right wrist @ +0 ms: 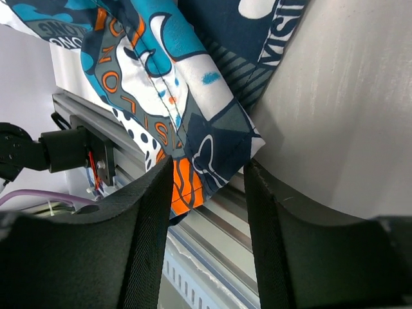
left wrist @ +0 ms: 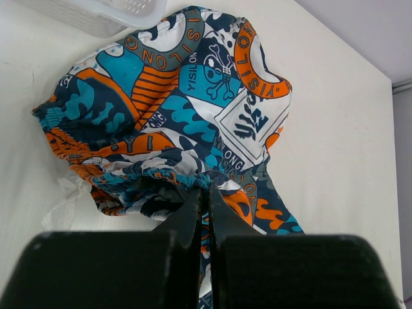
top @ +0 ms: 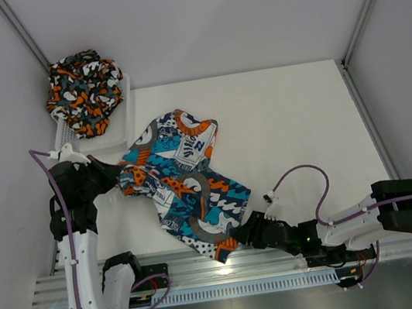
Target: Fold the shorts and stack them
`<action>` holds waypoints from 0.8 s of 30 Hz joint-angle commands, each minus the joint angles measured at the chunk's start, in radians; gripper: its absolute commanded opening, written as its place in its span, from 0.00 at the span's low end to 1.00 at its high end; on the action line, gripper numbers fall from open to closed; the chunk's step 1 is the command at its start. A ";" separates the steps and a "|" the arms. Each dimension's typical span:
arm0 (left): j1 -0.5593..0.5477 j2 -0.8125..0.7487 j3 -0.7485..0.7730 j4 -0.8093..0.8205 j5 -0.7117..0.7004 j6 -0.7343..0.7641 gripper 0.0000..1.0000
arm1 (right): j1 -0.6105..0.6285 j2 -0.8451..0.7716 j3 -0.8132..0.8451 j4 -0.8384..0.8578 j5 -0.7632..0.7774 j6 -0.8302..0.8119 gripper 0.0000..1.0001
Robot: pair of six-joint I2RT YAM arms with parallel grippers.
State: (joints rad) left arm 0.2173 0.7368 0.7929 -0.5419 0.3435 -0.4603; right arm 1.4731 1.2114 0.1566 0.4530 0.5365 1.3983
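While left pincer (left wrist: 207, 188) clamps patchwork shorts (left wrist: 193, 96) waistband — right pincer (right wrist: 207, 168) low, jaws apart astride hem.

The teal and orange skull-print shorts (top: 183, 185) lie rumpled on the worktop (top: 295, 124), one corner over its near edge; the camouflage shorts (top: 84, 91) sit bunched in the basket (top: 125, 117).

Bright, even light; soft shadows
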 commanded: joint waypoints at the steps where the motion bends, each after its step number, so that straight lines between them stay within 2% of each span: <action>1: 0.010 -0.013 -0.001 0.011 0.012 0.023 0.00 | 0.003 0.034 0.015 0.110 0.014 -0.012 0.48; 9: 0.010 -0.014 -0.003 0.013 0.014 0.022 0.00 | 0.036 0.077 0.035 0.161 0.045 -0.028 0.43; 17: 0.011 -0.013 -0.006 0.013 0.020 0.020 0.00 | 0.036 0.080 0.047 0.177 0.052 -0.055 0.31; 20: 0.011 -0.016 -0.006 0.016 0.026 0.017 0.00 | 0.032 0.080 0.047 0.179 0.065 -0.056 0.23; 21: 0.011 -0.016 -0.011 0.017 0.026 0.015 0.00 | 0.032 0.077 0.046 0.187 0.075 -0.062 0.14; 24: 0.010 -0.014 -0.008 0.022 0.037 0.006 0.00 | 0.027 0.056 0.049 0.178 0.094 -0.088 0.05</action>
State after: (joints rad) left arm 0.2173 0.7368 0.7902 -0.5415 0.3511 -0.4610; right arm 1.5032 1.2892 0.1745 0.5957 0.5537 1.3449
